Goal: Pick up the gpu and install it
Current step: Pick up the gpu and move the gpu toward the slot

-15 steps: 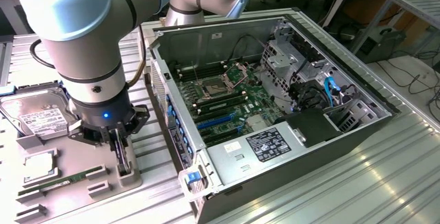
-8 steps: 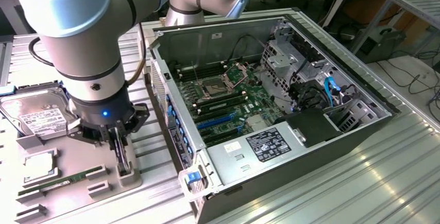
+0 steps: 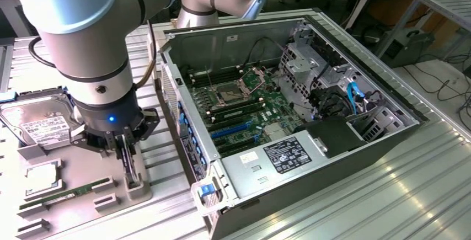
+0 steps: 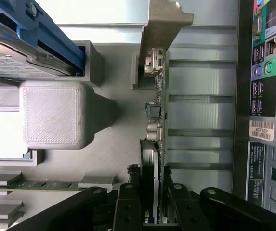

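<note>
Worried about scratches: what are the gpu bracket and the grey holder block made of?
The gpu bracket looks like bare metal: dull silver sheen. The holder block is probably 3D-printed plastic: matte grey with fine layer lines.

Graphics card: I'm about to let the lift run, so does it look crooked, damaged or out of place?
Nothing stands out. The graphics card stands on edge, straight in its slot on the grey holder, and its metal bracket looks unbent.
</note>
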{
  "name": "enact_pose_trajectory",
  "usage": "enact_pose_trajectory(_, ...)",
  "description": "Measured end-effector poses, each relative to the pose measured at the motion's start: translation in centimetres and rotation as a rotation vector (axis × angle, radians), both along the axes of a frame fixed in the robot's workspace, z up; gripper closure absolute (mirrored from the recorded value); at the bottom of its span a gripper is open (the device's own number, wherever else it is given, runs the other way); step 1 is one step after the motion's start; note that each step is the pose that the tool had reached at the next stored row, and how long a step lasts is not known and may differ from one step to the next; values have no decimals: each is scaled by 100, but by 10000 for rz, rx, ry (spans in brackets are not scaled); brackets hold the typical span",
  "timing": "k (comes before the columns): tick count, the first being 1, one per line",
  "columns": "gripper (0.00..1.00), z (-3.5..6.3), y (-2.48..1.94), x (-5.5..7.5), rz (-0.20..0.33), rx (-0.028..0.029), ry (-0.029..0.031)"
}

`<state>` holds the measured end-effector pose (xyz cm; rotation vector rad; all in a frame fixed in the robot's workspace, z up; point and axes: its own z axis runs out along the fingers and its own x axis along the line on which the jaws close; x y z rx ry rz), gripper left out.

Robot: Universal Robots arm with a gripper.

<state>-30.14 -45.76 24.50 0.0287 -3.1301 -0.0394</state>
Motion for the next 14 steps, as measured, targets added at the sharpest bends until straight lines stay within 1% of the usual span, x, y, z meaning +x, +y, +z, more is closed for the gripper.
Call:
enact_pose_trajectory(5,73,34,0,0,0,-1,0)
enact_pose_trajectory(6,73,61,0,0,0,-1,0)
enact_pose_trajectory(14,73,134,0,0,0,-1,1)
